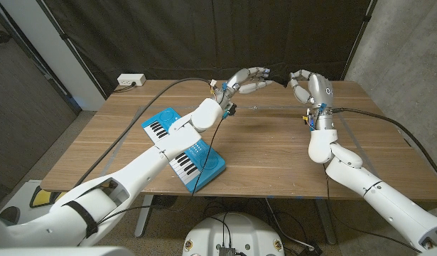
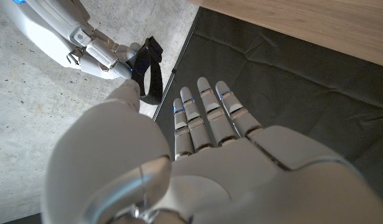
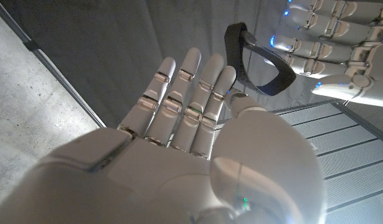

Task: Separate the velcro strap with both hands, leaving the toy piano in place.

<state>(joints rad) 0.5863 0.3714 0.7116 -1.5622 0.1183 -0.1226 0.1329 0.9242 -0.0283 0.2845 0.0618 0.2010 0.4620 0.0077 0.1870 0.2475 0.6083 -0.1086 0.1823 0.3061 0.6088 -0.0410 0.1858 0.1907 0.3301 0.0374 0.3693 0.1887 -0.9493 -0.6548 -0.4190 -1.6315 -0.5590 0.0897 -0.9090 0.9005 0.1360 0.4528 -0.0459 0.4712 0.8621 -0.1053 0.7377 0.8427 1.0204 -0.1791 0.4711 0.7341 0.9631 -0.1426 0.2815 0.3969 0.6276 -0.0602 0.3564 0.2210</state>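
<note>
Above the far middle of the desk (image 1: 275,149), the velcro strap (image 2: 149,70) hangs in the air between the two raised hands. It is a narrow black band, bent into a curved loop in both wrist views. Which way its long axis runs over the desk cannot be told. The left robot hand (image 1: 248,80) reaches toward the right one with fingers stretched out nearly straight, its thumb just short of the strap. The right robot hand (image 1: 308,87) stands upright, fingers curled toward the left, pinching the strap. The blue toy piano (image 1: 184,146) lies on the desk's left side, partly under the left forearm.
</note>
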